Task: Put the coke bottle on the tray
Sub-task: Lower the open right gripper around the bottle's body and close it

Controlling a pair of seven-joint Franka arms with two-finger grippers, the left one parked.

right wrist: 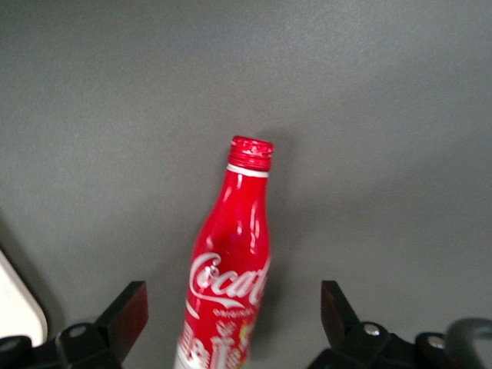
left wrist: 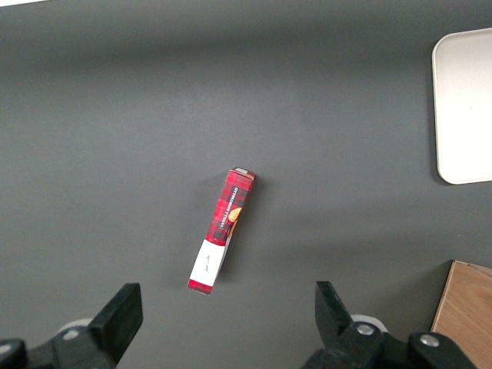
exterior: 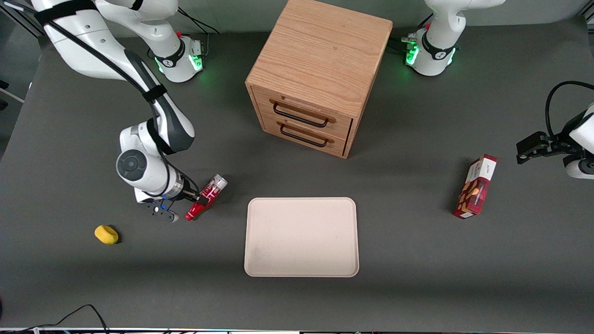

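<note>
gripper: front view, the right arm's gripper [exterior: 197,200] is well above the table, right over the coke bottle [exterior: 207,196], roughly 9 o'clock from the tray [exterior: 301,237]; contact hard to judge here.
bottle, front view: lies on its side on the dark table [exterior: 417,260], silver base pointing to about 1 o'clock, red cap to about 7 o'clock; just beside the tray's edge, not on it.
tray, front view: bare, nearer the camera than the wooden drawer cabinet [exterior: 315,74].
other, front view: yellow sponge-like lump [exterior: 106,234] at about 8 o'clock from the bottle; red snack box [exterior: 475,187] toward the parked arm's end.
left wrist view: only the snack box [left wrist: 222,231], a tray corner [left wrist: 461,108] and a cabinet corner; nothing task-relevant.
right wrist view: both fingers [right wrist: 123,315] spread wide, the bottle [right wrist: 231,269] lying below them, not yet between them; cap points to 12 o'clock; gripping nothing.
step: grasp approach, fingers still above the body, not yet clamped.
next move: probably lower, close on the bottle mid-body, lift, carry toward 3 o'clock over the tray, set down; round body may roll or slip.
</note>
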